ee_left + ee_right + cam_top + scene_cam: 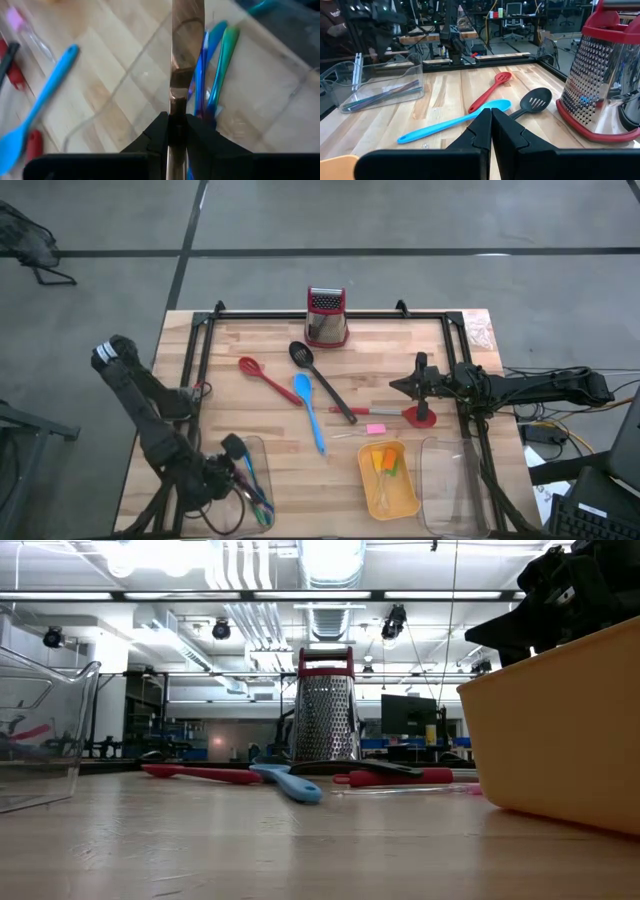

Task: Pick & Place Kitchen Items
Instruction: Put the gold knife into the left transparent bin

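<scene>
My left gripper [237, 460] is at the table's near left, over a clear tray [262, 448], and is shut on a thin shiny metal-coloured stick [186, 45]. Blue and green sticks [216, 65] lie in that tray. My right gripper [408, 386] is shut and empty, low over the table at the right, just beyond the red spatula's head [420, 417]. A red slotted spoon [258, 372], a black slotted spoon [320, 380] and a blue spoon [308, 408] lie flat mid-table. A pink piece [375, 428] lies near the spatula's handle. My left gripper pinches the shiny stick between its two fingers [155, 135] at the stick's near end [176, 107]. The stick runs straight forward out of the fingers, along them, and reaches over the clear tray. I cannot tell whether its far end touches the tray.
A metal grater with a red top [326, 317] stands at the far edge. An orange tray [405, 498] holding small orange, yellow and green pieces sits near front centre-right, with a second clear tray [450, 485] beside it. A black frame [200, 350] borders the table.
</scene>
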Tool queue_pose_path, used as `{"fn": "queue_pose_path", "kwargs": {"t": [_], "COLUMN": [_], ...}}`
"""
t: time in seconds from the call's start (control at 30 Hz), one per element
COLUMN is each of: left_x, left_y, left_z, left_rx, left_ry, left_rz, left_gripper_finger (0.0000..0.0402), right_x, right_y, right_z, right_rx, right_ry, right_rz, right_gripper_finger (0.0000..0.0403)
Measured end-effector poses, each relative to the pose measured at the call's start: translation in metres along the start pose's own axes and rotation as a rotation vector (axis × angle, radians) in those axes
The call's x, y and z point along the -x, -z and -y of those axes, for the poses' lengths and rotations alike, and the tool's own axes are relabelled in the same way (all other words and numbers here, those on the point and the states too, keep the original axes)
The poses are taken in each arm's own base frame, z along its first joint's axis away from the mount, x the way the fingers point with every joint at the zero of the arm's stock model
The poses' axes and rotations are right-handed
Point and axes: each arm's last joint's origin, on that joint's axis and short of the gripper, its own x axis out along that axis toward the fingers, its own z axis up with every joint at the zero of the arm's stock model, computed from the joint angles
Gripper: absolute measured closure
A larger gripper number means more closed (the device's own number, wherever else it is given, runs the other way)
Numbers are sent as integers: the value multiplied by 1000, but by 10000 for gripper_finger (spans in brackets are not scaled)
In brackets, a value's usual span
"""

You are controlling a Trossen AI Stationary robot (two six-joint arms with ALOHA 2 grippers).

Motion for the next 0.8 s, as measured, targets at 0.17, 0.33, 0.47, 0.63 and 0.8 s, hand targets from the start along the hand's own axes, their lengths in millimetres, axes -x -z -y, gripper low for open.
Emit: {"fn": "queue_pose_path", "kwargs": {"t": [0.17,0.33,0.47,0.63,0.8], "left_x": [-15,-27,-35,-42,-48], "left_y": [15,23,24,26,30], "left_z": [4,8,10,13,13], "left_rx": [32,80,132,167,210], "left_ry": [13,18,29,43,22], "left_rz": [-39,-11,43,110,127], "left_gripper_finger": [348,347,347,346,341], "right_x": [0,0,0,0,0], "right_y": [0,0,0,0,0], "right_z": [0,0,0,0,0], "right_rx": [0,0,0,0,0], "right_ry": [0,0,0,0,0], "right_rz": [-1,0,-1,0,-1], "right_gripper_finger": [394,394,394,394,394]}}
